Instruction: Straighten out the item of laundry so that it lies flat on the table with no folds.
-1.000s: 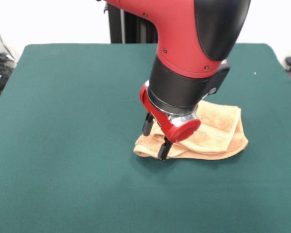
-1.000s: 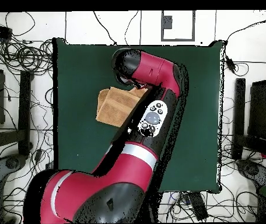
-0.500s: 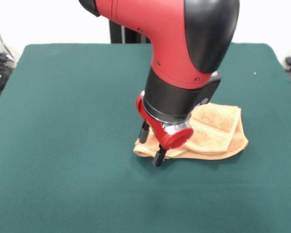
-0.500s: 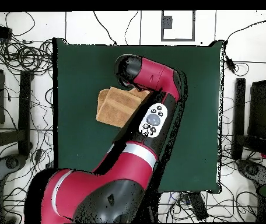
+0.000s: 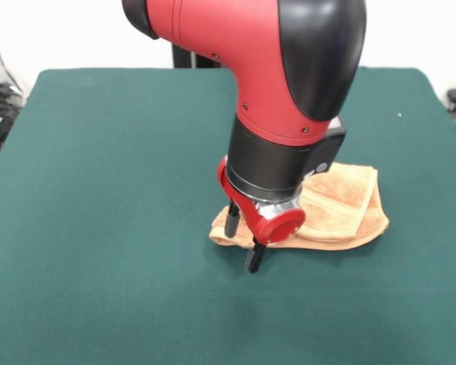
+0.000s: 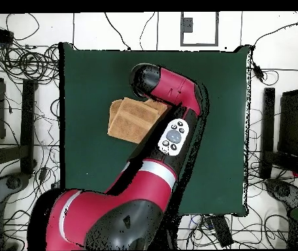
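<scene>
— Towel (image 5: 342, 209), folded over on itself — where did the claw (image 5: 242, 242) stand against it?

— At the towel's corner toward eight o'clock in the front view. Its two black fingers (image 5: 232, 220) were parted, one against the folded edge, the other down off the cloth over the bare green surface (image 5: 99, 190). They held nothing.

— And the towel itself?

— It lay doubled in layers, right of centre in that view, running off toward three o'clock from the claw. Overhead, the arm (image 6: 171, 98) covered one end of it.

— What could have gone wrong?

— Closing there might have pinched both layers together, so a pull would drag the whole bundle rather than open the fold. Or the fingers might have caught only felt and missed the edge.
</scene>
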You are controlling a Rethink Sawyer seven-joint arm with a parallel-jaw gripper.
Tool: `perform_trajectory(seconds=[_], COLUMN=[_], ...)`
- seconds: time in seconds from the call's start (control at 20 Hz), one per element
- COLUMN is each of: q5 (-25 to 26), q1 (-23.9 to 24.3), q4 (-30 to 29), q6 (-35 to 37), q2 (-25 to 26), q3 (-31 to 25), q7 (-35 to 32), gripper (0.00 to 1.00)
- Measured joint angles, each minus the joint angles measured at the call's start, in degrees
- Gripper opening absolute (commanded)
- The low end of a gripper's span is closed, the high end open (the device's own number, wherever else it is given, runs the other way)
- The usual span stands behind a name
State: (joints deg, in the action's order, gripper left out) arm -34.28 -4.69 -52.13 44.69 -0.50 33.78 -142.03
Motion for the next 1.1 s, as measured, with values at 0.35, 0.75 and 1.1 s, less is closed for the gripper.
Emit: perform_trajectory(seconds=[0.35, 0.75, 1.1], q5=[-1.9, -2.2, -2.2], q1=[0.0, 0.0, 0.0], q4=[-0.4, -1.0, -1.2], q6=[-0.5, -0.5, -0.5], q2=[0.0, 0.0, 0.0], q3=[-0.7, -1.2, -1.2], q7=[0.0, 0.0, 0.0], gripper=[1.0, 1.0, 1.0])
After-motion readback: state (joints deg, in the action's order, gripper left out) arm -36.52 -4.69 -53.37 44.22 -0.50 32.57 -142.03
